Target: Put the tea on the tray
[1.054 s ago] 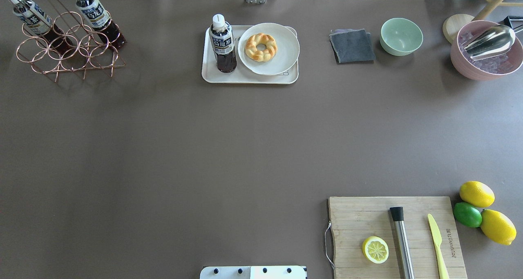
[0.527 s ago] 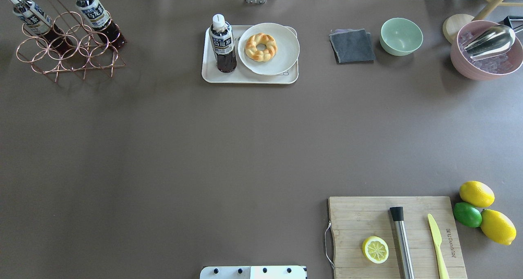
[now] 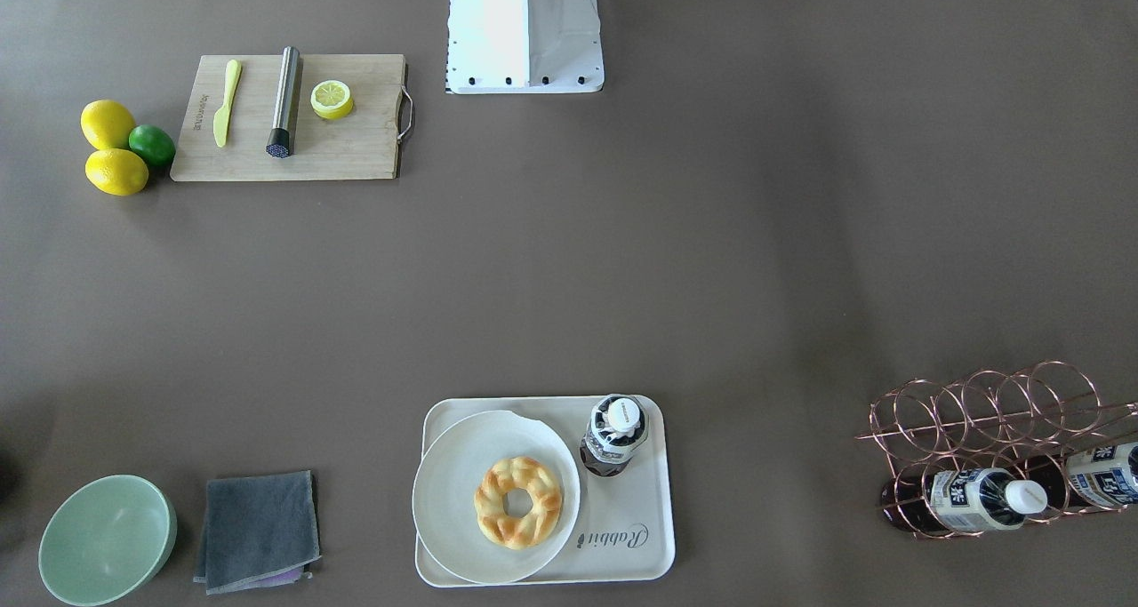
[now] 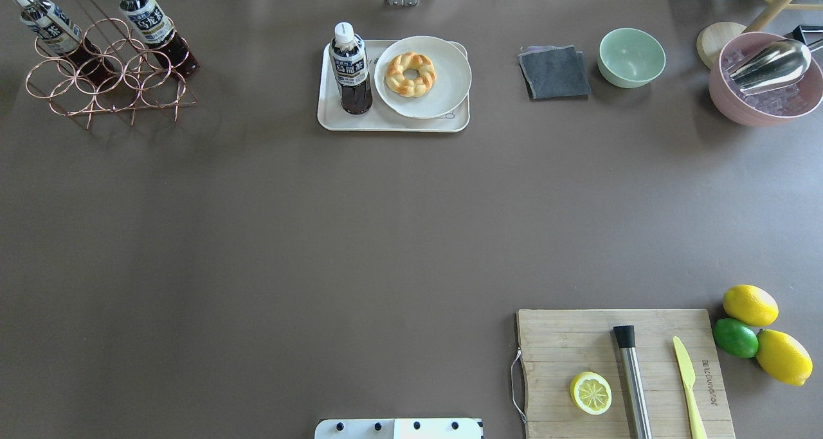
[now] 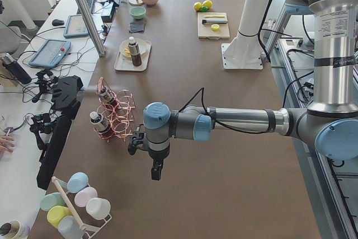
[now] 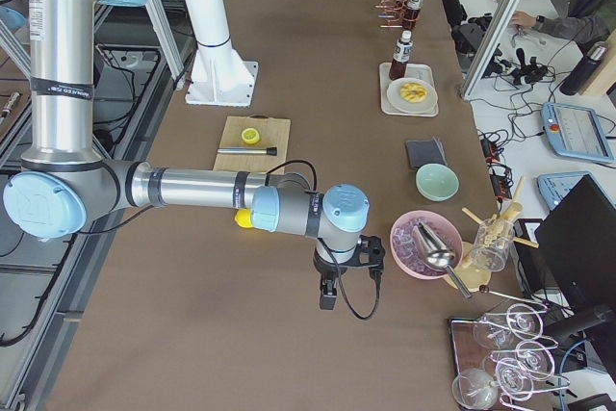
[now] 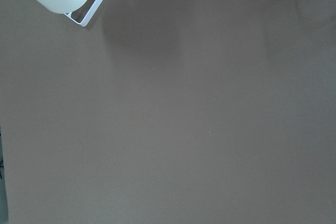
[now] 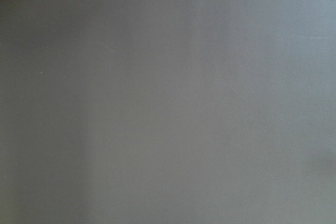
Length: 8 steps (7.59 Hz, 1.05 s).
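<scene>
Tea (image 4: 350, 72) stands on the tray (image 4: 392, 123), both arms out over bare table

You'll find the tea upright at the tray's left end in the overhead view. It is a clear plastic bottle of dark brown liquid with a white screw cap and a white-and-navy label. It sits just beside the round matte plate (image 4: 450, 85), which carries a glossy braided ring of bread (image 4: 411, 74). The tray is flat and cream-white, with rounded corners and a low raised rim.

Two matching bottles (image 4: 151, 24) lie slanted in the copper wire rack (image 4: 109, 85), which is built of open rings.

Only the side views show you the arms. Seen from the left end, the near arm's forearm runs level over the table (image 4: 321, 233) and its wrist turns the left gripper (image 5: 156, 175) straight down, near the rack. Seen from the right end, the near arm lies level too, and the right gripper (image 6: 325, 301) points down beside the pink bowl (image 6: 423, 243) of ice. From these angles you cannot tell whether either one's fingers are apart or together.

The front-facing view gives you the tray's grey script lettering (image 3: 615, 536), which the overhead view does not show. Both wrist cameras show little but smooth brown tabletop.
</scene>
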{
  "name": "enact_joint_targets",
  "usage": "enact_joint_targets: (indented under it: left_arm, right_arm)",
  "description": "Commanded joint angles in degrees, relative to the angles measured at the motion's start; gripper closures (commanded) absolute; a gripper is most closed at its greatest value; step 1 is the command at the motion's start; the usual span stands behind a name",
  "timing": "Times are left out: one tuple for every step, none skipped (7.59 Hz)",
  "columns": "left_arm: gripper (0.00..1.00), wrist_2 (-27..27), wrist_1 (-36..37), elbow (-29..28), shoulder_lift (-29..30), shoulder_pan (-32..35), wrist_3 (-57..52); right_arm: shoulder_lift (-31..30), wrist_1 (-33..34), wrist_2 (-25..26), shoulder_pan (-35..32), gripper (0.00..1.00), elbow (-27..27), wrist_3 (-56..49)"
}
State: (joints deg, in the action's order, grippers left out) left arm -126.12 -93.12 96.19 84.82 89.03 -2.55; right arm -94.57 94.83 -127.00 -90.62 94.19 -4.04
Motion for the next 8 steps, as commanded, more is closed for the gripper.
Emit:
enact_joint_targets:
  left_arm:
    - [0.02,0.00,-0.13,-0.29,0.08,0.00,0.43]
    - [0.02,0.00,-0.22,-0.21,0.26,0.00,5.66]
    - [0.02,0.09,-0.30,0.05,0.35,0.00,8.67]
    - [0.02,0.00,-0.30,0.14,0.35,-0.09,8.70]
    - [0.02,0.00,-0.30,0.23,0.35,-0.09,8.70]
    - [0.02,0.00,-0.30,0.23,0.35,0.00,8.70]
    - [0.02,0.00,-0.30,0.23,0.35,-0.09,8.70]
    - [0.02,0.00,-0.30,0.23,0.44,0.00,8.70]
  right_arm:
    - [0.00,0.00,0.00,0.00,0.00,0.02,0.00]
    - [0.08,0.00,0.00,0.09,0.00,0.02,0.00]
    - [0.08,0.00,0.00,0.09,0.00,0.02,0.00]
    - [0.08,0.00,0.00,0.09,0.00,0.02,0.00]
    - [0.08,0.00,0.00,0.09,0.00,0.02,0.00]
    - [0.08,0.00,0.00,0.09,0.00,0.11,0.00]
    - [0.08,0.00,0.09,0.09,0.00,0.11,0.00]
    - [0.08,0.00,0.09,0.09,0.00,0.11,0.00]
